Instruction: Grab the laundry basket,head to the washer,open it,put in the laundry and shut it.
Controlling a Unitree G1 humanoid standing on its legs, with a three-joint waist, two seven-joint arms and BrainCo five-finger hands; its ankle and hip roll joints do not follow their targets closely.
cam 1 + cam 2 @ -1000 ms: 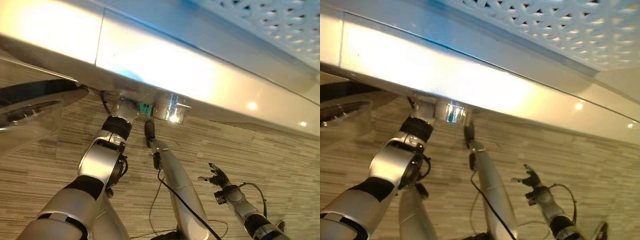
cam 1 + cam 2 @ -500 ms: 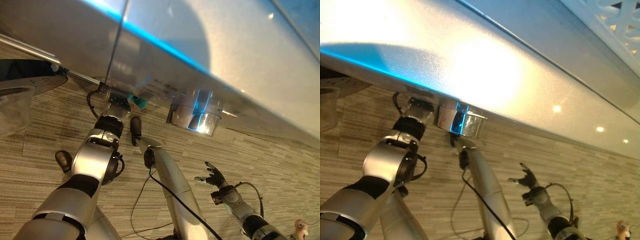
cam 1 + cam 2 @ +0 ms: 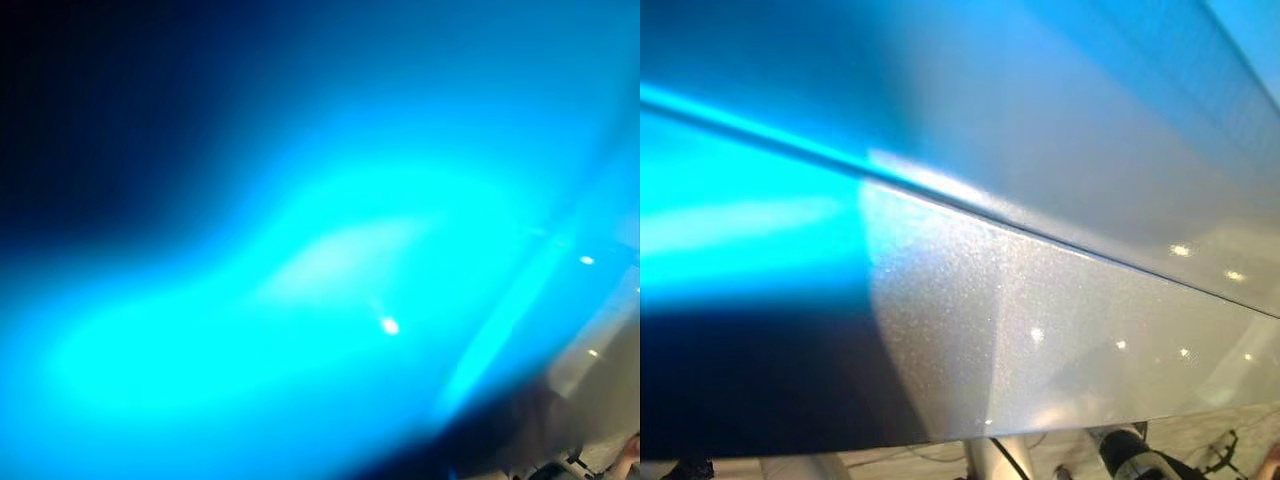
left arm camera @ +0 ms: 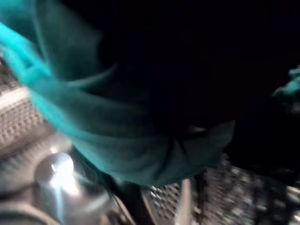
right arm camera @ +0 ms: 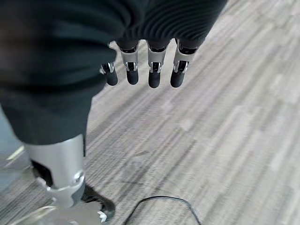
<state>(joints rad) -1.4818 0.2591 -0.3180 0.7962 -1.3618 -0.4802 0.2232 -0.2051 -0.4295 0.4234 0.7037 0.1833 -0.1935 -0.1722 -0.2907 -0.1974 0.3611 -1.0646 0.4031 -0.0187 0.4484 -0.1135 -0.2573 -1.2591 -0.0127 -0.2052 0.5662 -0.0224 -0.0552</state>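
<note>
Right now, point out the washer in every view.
Left eye view: cannot tell.
Right eye view: washer, silver panel across most of it.
Left wrist view: its perforated drum behind teal cloth.
Right wrist view: cannot tell; right hand hangs over striped floor.
Shared landmark: striped floor, also at right eye view's bottom edge.

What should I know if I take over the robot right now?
Left hand: its wrist view shows teal cloth hanging very close over the perforated metal drum of the washer; whether the fingers grip the cloth cannot be told.
Right hand: empty, fingers relaxed, hanging over the striped carpet floor.
The eye views sit right up against a silver washer panel.
Done, as it seems: washer reached and open, teal laundry at the drum.
Left: make sure the cloth is let go inside, draw the left arm out, then shut the washer.
</note>
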